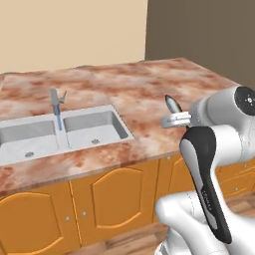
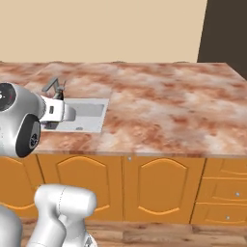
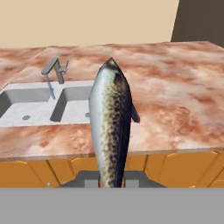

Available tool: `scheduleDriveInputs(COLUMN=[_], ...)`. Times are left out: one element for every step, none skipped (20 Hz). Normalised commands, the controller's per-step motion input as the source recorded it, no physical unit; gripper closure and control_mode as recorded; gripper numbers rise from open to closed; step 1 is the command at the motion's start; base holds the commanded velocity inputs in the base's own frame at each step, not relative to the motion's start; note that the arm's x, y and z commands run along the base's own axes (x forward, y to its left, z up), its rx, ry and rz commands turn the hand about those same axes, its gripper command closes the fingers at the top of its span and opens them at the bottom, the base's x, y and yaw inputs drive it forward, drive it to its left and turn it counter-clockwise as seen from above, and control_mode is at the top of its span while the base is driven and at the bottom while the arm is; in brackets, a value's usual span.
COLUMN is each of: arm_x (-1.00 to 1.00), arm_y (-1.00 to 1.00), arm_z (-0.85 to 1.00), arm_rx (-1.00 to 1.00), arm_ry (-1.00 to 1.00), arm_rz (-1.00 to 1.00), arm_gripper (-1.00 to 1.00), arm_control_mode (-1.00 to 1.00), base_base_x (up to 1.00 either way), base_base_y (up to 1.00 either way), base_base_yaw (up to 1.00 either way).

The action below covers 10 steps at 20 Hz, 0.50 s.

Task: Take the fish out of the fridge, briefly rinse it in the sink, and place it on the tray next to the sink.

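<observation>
- No brand, label or writing can be read on the fish, sink or cabinets.
- Far left, the double-basin steel sink [image 1: 64, 133] is let into the mottled reddish marble surface [image 1: 139, 94]; each basin has a round drain in its floor.
- The grey angular faucet [image 1: 58, 99] rises behind the strip dividing the basins, and a thin blue stream of water [image 1: 60, 121] falls from its spout onto that strip.
- Under the surface runs a row of orange cabinet doors [image 1: 114, 199] with arched panels and small round knobs; in the right base view a stack of orange drawers [image 2: 226, 193] stands at the right end.
- Behind the surface is a plain cream wall, with a dark brown wall to the right.
- Right of the sink, the pincer [image 1: 175, 119] is held in the air in front of the surface edge, well above surface height and well apart from the basins.
- Its jaws are pinched narrow on the fish [image 3: 111, 127], gripping the lower end.
- The fish stands nearly upright out of the pincer, pointed tip up; it is slender and silver-grey with a dark speckled brown back and a small fin on one side.
- The robot's white upper arm, with its dark joint cover, stands in the way at the lower right of the left base view.
</observation>
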Motion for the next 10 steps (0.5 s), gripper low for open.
scheduleDriveInputs(arm_x=[0.00, 0.00, 0.00, 0.00, 0.00, 0.00, 0.00, 0.00, 0.00, 0.00], arm_y=[0.00, 0.00, 0.00, 0.00, 0.00, 0.00, 0.00, 0.00, 0.00, 0.00], arm_z=[0.00, 0.00, 0.00, 0.00, 0.00, 0.00, 0.00, 0.00, 0.00, 0.00], arm_rx=[0.00, 0.00, 0.00, 0.00, 0.00, 0.00, 0.00, 0.00, 0.00, 0.00], arm_ry=[0.00, 0.00, 0.00, 0.00, 0.00, 0.00, 0.00, 0.00, 0.00, 0.00], arm_rz=[0.00, 0.00, 0.00, 0.00, 0.00, 0.00, 0.00, 0.00, 0.00, 0.00], arm_gripper=[1.00, 1.00, 1.00, 1.00, 1.00, 1.00, 1.00, 1.00, 1.00, 1.00], arm_control_mode=[1.00, 1.00, 1.00, 1.00, 1.00, 1.00, 1.00, 1.00, 1.00, 1.00], base_base_x=[0.05, 0.11, 0.36, 0.41, 0.58, 0.75, 0.83, 0.81, 0.66, 0.48], base_base_y=[0.00, 0.00, 0.00, 0.00, 0.09, 0.22, 0.24, 0.25, 0.25, 0.19], base_base_yaw=[0.31, 0.00, 0.00, 0.00, 0.00, 0.00, 0.00, 0.00, 0.00, 0.00])
